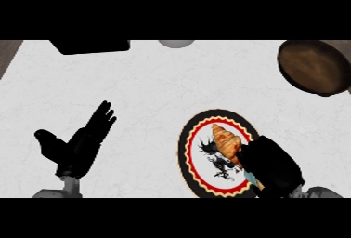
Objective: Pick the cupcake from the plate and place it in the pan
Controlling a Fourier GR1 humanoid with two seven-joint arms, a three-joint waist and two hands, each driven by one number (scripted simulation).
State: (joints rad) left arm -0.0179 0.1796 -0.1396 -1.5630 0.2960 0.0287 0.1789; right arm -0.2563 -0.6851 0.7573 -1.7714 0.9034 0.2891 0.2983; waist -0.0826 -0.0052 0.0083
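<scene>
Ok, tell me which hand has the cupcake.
The right hand, curled round the cupcake over the plate; the left hand rests open at the view's left, holding nothing.

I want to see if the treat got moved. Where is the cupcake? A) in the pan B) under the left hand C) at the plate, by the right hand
C: the cupcake shows over the plate, partly hidden by the right hand; the pan sits apart.

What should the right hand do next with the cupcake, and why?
Probably lift it: the right hand curls round the cupcake over the plate, and the pan sits apart at the upper right.
</scene>
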